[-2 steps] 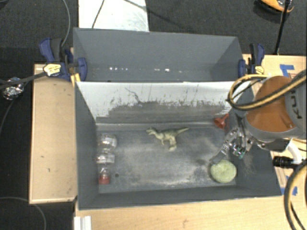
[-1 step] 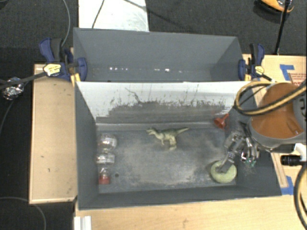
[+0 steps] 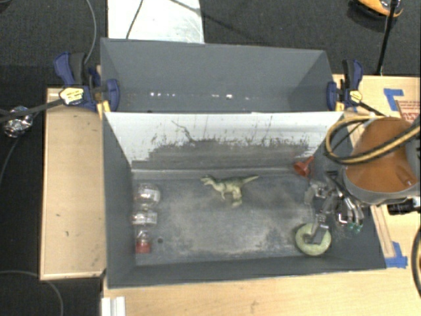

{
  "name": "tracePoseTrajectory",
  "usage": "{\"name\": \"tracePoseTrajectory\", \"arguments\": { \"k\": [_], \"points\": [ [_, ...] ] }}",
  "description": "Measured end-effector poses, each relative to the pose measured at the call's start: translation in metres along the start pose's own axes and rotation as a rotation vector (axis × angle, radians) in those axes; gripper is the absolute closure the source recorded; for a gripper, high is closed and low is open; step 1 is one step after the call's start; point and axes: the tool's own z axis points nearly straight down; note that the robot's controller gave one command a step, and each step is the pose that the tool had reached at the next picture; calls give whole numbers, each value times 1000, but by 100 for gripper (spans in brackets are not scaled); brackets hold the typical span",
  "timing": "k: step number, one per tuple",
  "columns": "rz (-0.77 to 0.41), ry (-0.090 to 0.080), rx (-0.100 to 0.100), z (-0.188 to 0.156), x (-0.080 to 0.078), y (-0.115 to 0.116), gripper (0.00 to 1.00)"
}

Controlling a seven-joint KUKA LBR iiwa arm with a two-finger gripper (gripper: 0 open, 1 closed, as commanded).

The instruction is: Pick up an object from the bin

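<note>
Pincer [image 3: 321, 228] at pale ring [image 3: 306, 243], scuffed grey bin [image 3: 197, 232]

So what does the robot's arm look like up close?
The arm has a rounded orange cover with a grey band beneath it. Black and yellow cables loop beside it. The gripper at its end is small and silvery, with dark bits and a tiny green spot.

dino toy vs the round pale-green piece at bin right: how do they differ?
Shape: the dinosaur is thin, with neck, tail and legs; the round piece is a flat disc.
Place: the dinosaur lies mid-bin; the round piece lies front right, under the gripper.
Both are pale olive-green.
</note>
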Motion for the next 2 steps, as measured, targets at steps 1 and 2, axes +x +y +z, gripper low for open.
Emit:
{"name": "tracePoseTrajectory", "arguments": {
  "k": [1, 2],
  "points": [
    [58, -13, -3, 6, 26, 1, 100],
    [58, -9, -3, 8, 28, 1, 0]
  ]
}}
